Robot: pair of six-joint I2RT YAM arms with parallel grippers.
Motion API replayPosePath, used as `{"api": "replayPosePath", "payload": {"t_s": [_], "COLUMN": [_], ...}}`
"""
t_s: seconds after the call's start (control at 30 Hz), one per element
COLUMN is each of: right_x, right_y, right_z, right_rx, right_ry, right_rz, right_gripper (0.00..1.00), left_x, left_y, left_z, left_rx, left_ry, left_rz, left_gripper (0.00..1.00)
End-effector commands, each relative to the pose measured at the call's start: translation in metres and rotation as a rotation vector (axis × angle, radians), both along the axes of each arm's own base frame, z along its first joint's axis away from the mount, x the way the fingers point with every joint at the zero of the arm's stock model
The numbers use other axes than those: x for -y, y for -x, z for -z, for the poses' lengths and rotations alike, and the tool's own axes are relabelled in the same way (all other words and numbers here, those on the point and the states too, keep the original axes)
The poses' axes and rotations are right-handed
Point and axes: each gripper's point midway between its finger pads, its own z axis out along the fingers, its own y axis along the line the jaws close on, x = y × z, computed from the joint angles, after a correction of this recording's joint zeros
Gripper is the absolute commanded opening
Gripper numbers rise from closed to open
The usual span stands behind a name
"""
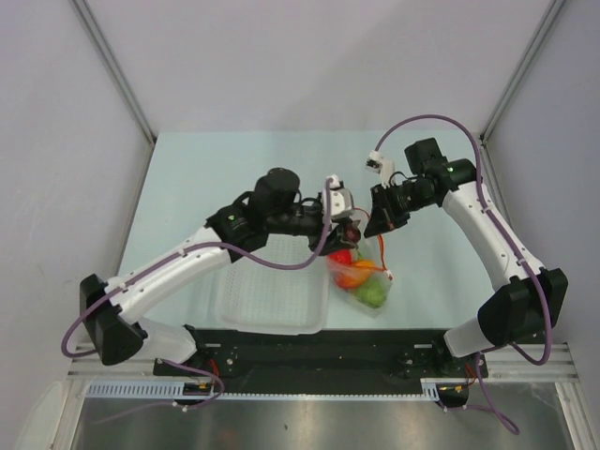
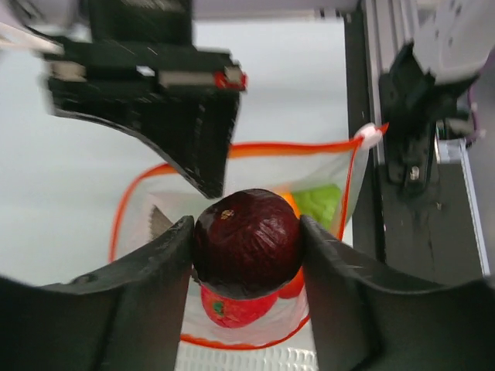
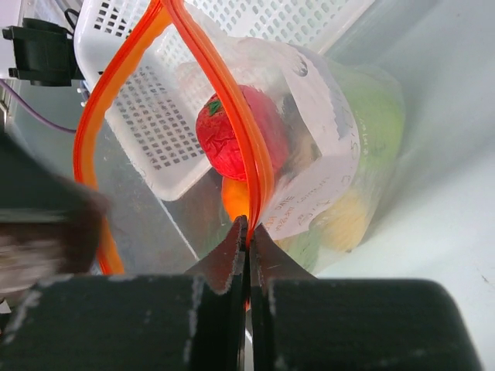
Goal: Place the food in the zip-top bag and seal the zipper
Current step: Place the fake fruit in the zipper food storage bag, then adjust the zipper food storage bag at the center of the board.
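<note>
The dark red round fruit [image 2: 247, 236] is clamped between the jaws of the left gripper [image 2: 247, 259], poised right over the mouth of the zip-top bag [image 1: 367, 286]. The bag stands on the table [image 1: 206, 178], just beside the white basket [image 1: 272, 300]. Inside it already: a red pepper-like piece [image 3: 232, 131] and a green ball fruit [image 2: 319, 202]. The right gripper [image 3: 247, 232] is pinched tight on the zipper strip [image 3: 220, 81], holding one lip up and the opening wide. Now the trick, I'd say, is to bring the fruit down inside the orange rim before letting go. The plastic is floppy, so a high drop could hit the lip and roll out. The right side should hold its pinch steady meanwhile.
</note>
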Motion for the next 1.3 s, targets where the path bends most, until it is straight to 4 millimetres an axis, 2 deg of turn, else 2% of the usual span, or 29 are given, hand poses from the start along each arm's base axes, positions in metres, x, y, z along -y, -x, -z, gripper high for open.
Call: {"api": "replayPosePath", "payload": {"t_s": [0.0,0.03,0.07,0.2,0.27,0.37,0.4,0.6,0.7,0.73,0.8,0.83,0.87,0.9,0.93,0.97,1.0,1.07,1.1,1.17,1.2,1.27], "right_x": [-0.003,-0.002,-0.002,-0.005,-0.007,-0.013,-0.016,-0.018,-0.018,-0.018,-0.017,-0.017,-0.016,-0.014,-0.013,-0.008,-0.003,0.008,0.022,0.039,0.059,0.071], "right_y": [-0.009,-0.010,-0.011,-0.018,-0.023,-0.028,-0.030,-0.038,-0.038,-0.036,-0.034,-0.035,-0.034,-0.034,-0.035,-0.036,-0.038,-0.045,-0.050,-0.056,-0.056,-0.055], "right_z": [-0.016,-0.016,-0.015,-0.016,-0.017,-0.019,-0.018,-0.025,-0.027,-0.027,-0.026,-0.027,-0.030,-0.030,-0.033,-0.040,-0.043,-0.053,-0.063,-0.075,-0.089,-0.097], "right_rx": [0.088,0.092,0.097,0.126,0.137,0.154,0.152,0.206,0.219,0.219,0.218,0.229,0.244,0.252,0.266,0.297,0.312,0.358,0.391,0.437,0.489,0.546], "right_ry": [-0.003,0.000,0.004,0.010,0.009,0.007,0.006,0.015,0.011,0.009,0.010,0.013,0.015,0.018,0.021,0.018,0.018,0.012,0.014,0.000,-0.006,-0.031], "right_rz": [-0.025,-0.025,-0.028,-0.048,-0.059,-0.093,-0.106,-0.145,-0.156,-0.161,-0.162,-0.159,-0.155,-0.153,-0.150,-0.133,-0.115,-0.070,-0.020,0.041,0.103,0.148], "right_gripper": [0.00,0.00,0.00,0.00,0.00,0.00,0.00,0.00,0.00,0.00,0.01,0.05,0.11,0.28,0.35,0.44,0.63,0.81,0.93,0.97,1.00,1.00], "left_x": [0.008,0.008,0.008,-0.004,-0.005,-0.004,-0.004,0.003,0.008,0.010,0.015,0.016,0.020,0.022,0.023,0.026,0.028,0.032,0.034,0.040,0.042,0.048], "left_y": [0.006,0.005,0.011,0.035,0.043,0.049,0.049,0.041,0.032,0.027,0.024,0.023,0.025,0.026,0.027,0.026,0.027,0.024,0.024,0.019,0.019,0.010], "left_z": [0.003,0.002,-0.004,-0.009,-0.005,0.013,0.027,0.054,0.071,0.078,0.078,0.077,0.075,0.073,0.072,0.074,0.074,0.072,0.074,0.066,0.062,0.054], "left_rx": [0.084,0.089,0.103,0.182,0.222,0.241,0.223,0.232,0.218,0.207,0.206,0.197,0.192,0.184,0.164,0.151,0.124,0.107,0.067,0.053,0.020,0.011], "left_ry": [-0.088,-0.090,-0.081,-0.058,-0.070,-0.147,-0.187,-0.255,-0.297,-0.318,-0.312,-0.306,-0.287,-0.275,-0.267,-0.263,-0.259,-0.253,-0.251,-0.210,-0.193,-0.153], "left_rz": [0.076,0.077,0.109,0.240,0.294,0.351,0.361,0.383,0.365,0.349,0.343,0.335,0.340,0.340,0.334,0.331,0.325,0.315,0.304,0.283,0.268,0.239], "left_gripper": [0.80,0.94,1.00,1.00,1.00,0.97,0.96,0.88,0.75,0.61,0.44,0.27,0.19,0.13,0.04,0.00,0.00,0.00,0.00,0.00,0.00,0.00]}}
